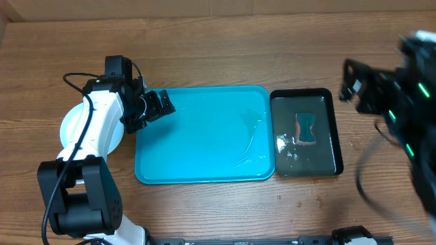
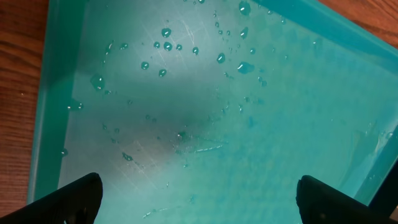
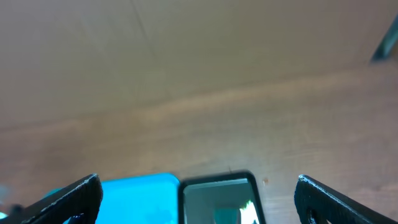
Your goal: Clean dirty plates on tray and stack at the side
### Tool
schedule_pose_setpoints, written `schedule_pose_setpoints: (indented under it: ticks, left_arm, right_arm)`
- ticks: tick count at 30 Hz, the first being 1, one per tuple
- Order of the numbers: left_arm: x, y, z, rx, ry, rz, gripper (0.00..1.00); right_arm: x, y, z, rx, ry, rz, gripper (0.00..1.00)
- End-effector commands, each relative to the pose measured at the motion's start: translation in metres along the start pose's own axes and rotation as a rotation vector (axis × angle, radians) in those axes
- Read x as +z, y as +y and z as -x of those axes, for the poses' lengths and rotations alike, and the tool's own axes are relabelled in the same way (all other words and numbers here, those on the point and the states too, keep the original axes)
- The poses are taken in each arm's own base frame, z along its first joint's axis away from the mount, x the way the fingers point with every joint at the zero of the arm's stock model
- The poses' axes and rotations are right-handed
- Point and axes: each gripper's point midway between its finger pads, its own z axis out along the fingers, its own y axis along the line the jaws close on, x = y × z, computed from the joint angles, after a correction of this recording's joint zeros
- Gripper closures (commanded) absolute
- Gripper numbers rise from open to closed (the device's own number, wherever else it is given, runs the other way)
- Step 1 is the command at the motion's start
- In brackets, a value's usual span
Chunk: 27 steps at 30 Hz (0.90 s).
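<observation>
Left jaws: spread wide on the left gripper (image 2: 199, 194), holding nothing; we see only wet tray between the fingertips.
Right jaws: right gripper (image 3: 199, 198) equally wide and empty, touching nothing, high over the table (image 1: 204, 41).
Tray: turquoise tray (image 1: 204, 170) bare of plates, with water drops (image 2: 166, 32) scattered on it.
Plates: plates (image 1: 68, 129) stacked on the table just left of the tray, mostly hidden under the left arm (image 1: 102, 122); we cannot count them.
Black tray: black tray (image 1: 325, 153) holds the sponge (image 1: 306, 128).
Risk, stack: the left arm hangs right above the stack, so a low pull-back could nudge it.
Risk, right arm: right arm (image 1: 402, 88) is blurred overhead; a fast swing might clip the black tray.
</observation>
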Motion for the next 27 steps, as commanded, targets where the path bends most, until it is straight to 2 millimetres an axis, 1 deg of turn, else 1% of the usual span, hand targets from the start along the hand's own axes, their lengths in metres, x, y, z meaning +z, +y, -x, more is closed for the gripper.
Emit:
schedule_pose_setpoints:
  ticks: [1, 3, 6, 9, 11, 13, 16, 22, 25, 27]
  left_arm:
    - [-0.009, -0.007, 0.005, 0.006, -0.029, -0.019, 0.0]
    - [-0.009, -0.007, 0.005, 0.006, -0.029, -0.019, 0.0]
    - [-0.009, -0.007, 0.005, 0.007, -0.029, -0.019, 0.0]
    - [-0.009, -0.007, 0.005, 0.006, -0.029, -0.019, 0.0]
    - [-0.009, -0.007, 0.005, 0.007, -0.029, -0.019, 0.0]
    - [-0.009, -0.007, 0.005, 0.006, -0.029, -0.019, 0.0]
    - [-0.009, -0.007, 0.005, 0.007, -0.029, -0.019, 0.0]
    - [-0.009, -0.007, 0.005, 0.007, -0.029, -0.019, 0.0]
    - [-0.009, -0.007, 0.005, 0.007, -0.029, -0.019, 0.0]
    - [-0.009, -0.007, 0.005, 0.007, -0.029, -0.019, 0.0]
  right_arm:
    - [-0.061, -0.002, 0.012, 0.014, -0.135, 0.041, 0.0]
    - [-0.091, -0.008, 0.005, 0.015, -0.173, 0.047, 0.0]
    - [-0.127, -0.015, -0.005, 0.025, -0.253, 0.071, 0.0]
    - [-0.149, -0.023, -0.018, 0.038, -0.349, 0.084, 0.0]
    - [-0.152, -0.027, -0.025, 0.043, -0.401, 0.089, 0.0]
    - [-0.15, -0.03, -0.034, 0.05, -0.454, 0.096, 0.0]
    - [-0.137, -0.027, -0.045, 0.048, -0.535, 0.138, 0.0]
    - [-0.101, -0.007, -0.055, 0.009, -0.714, 0.298, 0.0]
    - [-0.081, -0.002, -0.067, -0.019, -0.774, 0.353, 0.0]
    - [-0.069, -0.003, -0.078, -0.035, -0.802, 0.373, 0.0]
